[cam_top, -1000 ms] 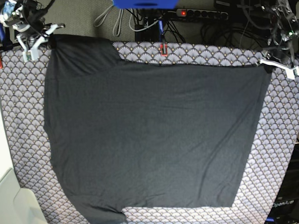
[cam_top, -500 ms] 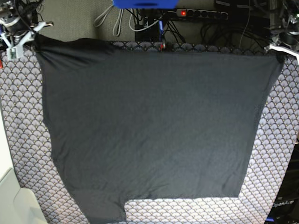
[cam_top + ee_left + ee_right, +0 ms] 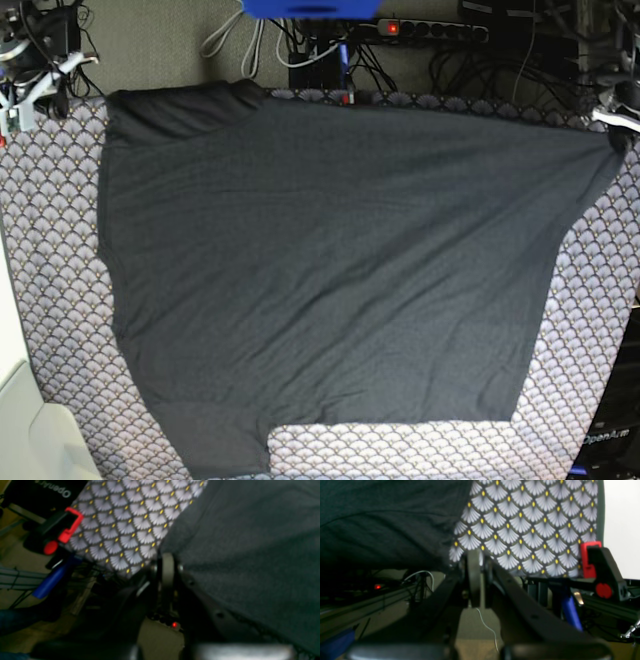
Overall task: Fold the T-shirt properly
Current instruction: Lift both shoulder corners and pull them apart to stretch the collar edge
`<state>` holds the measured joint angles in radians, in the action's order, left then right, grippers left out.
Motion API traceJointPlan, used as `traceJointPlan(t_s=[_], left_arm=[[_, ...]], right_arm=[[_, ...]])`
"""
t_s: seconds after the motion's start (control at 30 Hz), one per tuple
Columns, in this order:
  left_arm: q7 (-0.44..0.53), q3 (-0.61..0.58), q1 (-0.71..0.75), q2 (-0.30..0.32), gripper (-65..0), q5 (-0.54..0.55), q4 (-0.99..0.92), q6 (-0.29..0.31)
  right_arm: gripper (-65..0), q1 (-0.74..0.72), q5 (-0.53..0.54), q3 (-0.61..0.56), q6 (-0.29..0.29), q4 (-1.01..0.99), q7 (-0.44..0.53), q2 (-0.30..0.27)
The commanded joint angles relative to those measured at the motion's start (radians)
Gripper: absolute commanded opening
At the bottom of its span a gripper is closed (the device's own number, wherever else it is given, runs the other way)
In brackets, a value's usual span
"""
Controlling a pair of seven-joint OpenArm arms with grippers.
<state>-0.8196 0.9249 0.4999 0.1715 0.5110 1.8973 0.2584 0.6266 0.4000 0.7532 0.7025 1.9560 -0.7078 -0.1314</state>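
My left pincer (image 3: 166, 562) is pressed together on the corner of the T-shirt (image 3: 330, 270), the dark knit bunching right at my fingertips in the left wrist view, and in the base view that corner is drawn out to a point at the far right edge of the table. My right pincer (image 3: 475, 560) is also pressed together, but it sits just off the shirt's edge; whether any cloth is caught in it I cannot tell, and in the base view the shirt's far left corner lies on the table apart from that arm (image 3: 35, 85). The T-shirt lies spread plain side up over most of the scallop-patterned cloth (image 3: 50, 270), with one sleeve reaching to the near edge at the left. Beside each pincer a red-and-black clamp (image 3: 595, 567) grips the cloth's edge, and a third clamp (image 3: 347, 97) shows at the far edge, in the middle. Past the far edge lie a tangle of cables (image 3: 300, 45), a power strip (image 3: 430, 30) with a red light, and something blue (image 3: 310, 8).
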Motion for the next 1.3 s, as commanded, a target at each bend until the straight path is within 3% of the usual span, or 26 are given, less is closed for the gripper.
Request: traceJointPlan(t_s=[0.0,0.3,0.5,0.6,1.27], left_arm=[[0.010,0.010,0.004,0.015,-64.3,-0.002,0.012,-0.003],[0.016,0.004,0.003,0.015,-64.3,0.001,-0.011,-0.003],[0.019,0.004,0.003,0.015,-64.3,-0.001,-0.023,-0.003],[0.019,0.004,0.003,0.015,-64.3,0.001,-0.023,-0.003],[0.019,0.006,0.001,0.015,-64.3,0.001,-0.023,-0.003]], right_arm=[[-63.8,-0.007,0.012,0.006,-0.004,0.012,0.014,-0.009],[-61.7,-0.052,0.006,-0.067,-0.004,-0.099,-0.039,-0.007],[-43.0,-0.061,0.010,-0.079,-0.004,-0.108,-0.046,-0.007],[-37.6,-0.061,0.012,-0.080,-0.004,-0.108,-0.046,-0.007],[-37.1,-0.103,0.007,-0.080,-0.004,-0.235,-0.046,-0.006]])
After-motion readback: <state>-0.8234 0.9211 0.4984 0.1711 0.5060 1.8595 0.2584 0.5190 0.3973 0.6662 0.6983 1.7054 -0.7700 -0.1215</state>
